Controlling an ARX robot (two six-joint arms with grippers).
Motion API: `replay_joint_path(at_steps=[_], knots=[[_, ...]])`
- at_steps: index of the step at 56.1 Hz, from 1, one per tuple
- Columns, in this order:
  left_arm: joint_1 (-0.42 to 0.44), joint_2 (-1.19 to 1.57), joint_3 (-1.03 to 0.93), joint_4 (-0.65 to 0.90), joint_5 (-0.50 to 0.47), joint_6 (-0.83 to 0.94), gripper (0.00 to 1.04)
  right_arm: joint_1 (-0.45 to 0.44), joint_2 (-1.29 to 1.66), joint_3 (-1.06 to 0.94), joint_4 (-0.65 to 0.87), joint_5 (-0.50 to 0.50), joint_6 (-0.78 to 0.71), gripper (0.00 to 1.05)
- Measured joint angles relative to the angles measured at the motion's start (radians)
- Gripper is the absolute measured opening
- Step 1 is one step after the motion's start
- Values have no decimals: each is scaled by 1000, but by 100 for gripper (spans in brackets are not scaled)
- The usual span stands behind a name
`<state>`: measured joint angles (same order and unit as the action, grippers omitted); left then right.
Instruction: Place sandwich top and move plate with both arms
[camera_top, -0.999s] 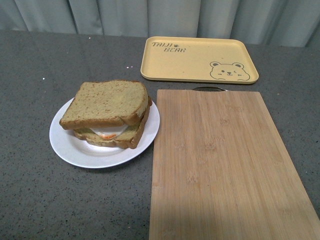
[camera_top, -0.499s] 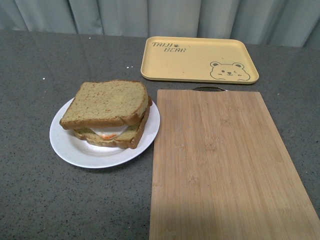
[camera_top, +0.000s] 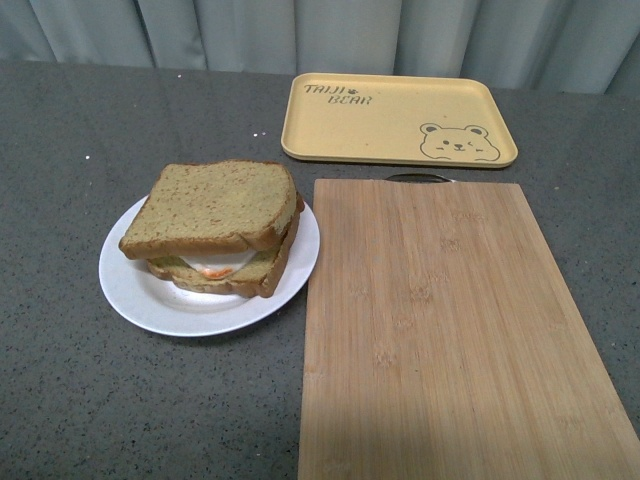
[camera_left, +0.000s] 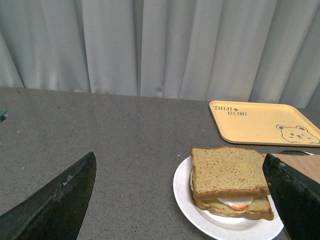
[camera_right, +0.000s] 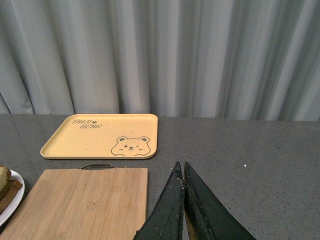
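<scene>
Nearest the robot, neither arm shows in the front view. The left gripper (camera_left: 178, 156) is spread wide and holds nothing. Its fingers frame the plate (camera_top: 130, 285) from the near side without touching it. The right gripper (camera_right: 182, 165) has its fingers pressed together with nothing between them, and it hangs over the tabletop (camera_top: 100, 400) on the right of the bamboo cutting board (camera_top: 440, 330).

The plate rests on the tabletop just left of that board. The sandwich top (camera_top: 215, 205) lies on it, slightly skewed, over the fried egg (camera_top: 215, 265) and the lower slice (camera_top: 262, 280). The placing step therefore looks done. The two-arm move of the plate looks not yet begun, since no gripper is at its rim. Farther back sits the yellow bear tray (camera_top: 395, 120), then the grey curtain (camera_top: 300, 30).
</scene>
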<state>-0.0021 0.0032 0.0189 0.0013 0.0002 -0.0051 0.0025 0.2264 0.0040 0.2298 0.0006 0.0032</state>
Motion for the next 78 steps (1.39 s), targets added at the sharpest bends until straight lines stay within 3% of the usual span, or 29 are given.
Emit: replay_joint_path(at_steps=[12, 17, 28, 42, 46, 48, 59, 64, 78], knots=[[0, 0, 0, 0, 0, 0, 98, 0, -51, 0, -51, 0, 0, 1], [0, 0, 0, 0, 0, 0, 98, 0, -183, 1, -217, -2, 0, 1], [0, 0, 0, -1, 0, 0, 98, 0, -221, 1, -227, -3, -1, 1], [0, 0, 0, -1, 0, 0, 98, 0, -222, 1, -228, -3, -2, 42], [44, 126, 68, -171, 175, -79, 98, 0, -222, 1, -228, -2, -2, 58], [50, 203, 84, -185, 222, -117, 98, -1, -222, 1, -228, -5, -2, 63], [-12, 677, 111, 92, 237, -365, 98, -1, -222, 1, -228, -3, -2, 95], [-49, 898, 153, 221, 242, -468, 98, -1, -222, 1, -229, -3, -2, 95], [-110, 1403, 293, 399, 238, -693, 98, -1, -222, 1, -228, -3, -1, 95]])
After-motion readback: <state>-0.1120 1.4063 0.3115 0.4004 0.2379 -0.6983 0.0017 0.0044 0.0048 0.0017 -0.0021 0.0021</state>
